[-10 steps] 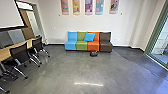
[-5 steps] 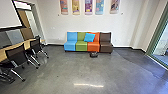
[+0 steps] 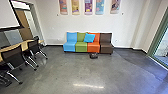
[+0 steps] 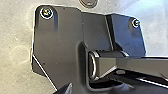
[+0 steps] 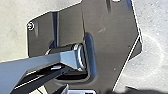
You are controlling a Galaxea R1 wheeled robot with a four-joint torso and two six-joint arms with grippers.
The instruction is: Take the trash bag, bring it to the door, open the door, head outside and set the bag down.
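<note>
A small dark object (image 3: 93, 55) lies on the floor before the orange seat; whether it is a bag cannot be told. Along the bottom edge of the right wrist view runs a dark, ragged shape (image 5: 150, 91), possibly part of the trash bag. A dark pointed part of my left gripper (image 4: 65, 89) pokes in at the bottom of the left wrist view, and a similar part of my right gripper (image 5: 63, 89) is in the right wrist view. A green-framed glass panel (image 3: 163, 46) stands at the right of the head view; whether it is the door is unclear.
A blue, green, orange and brown sofa (image 3: 81, 47) with a blue cushion (image 3: 89, 38) stands against the far wall. At the left are a long table (image 3: 23, 46) and black wheeled chairs (image 3: 12, 57). Grey floor (image 3: 75, 70) stretches ahead.
The head camera has moved: the sofa shows slightly larger, and the chairs and table have shifted toward the left edge of the picture.
</note>
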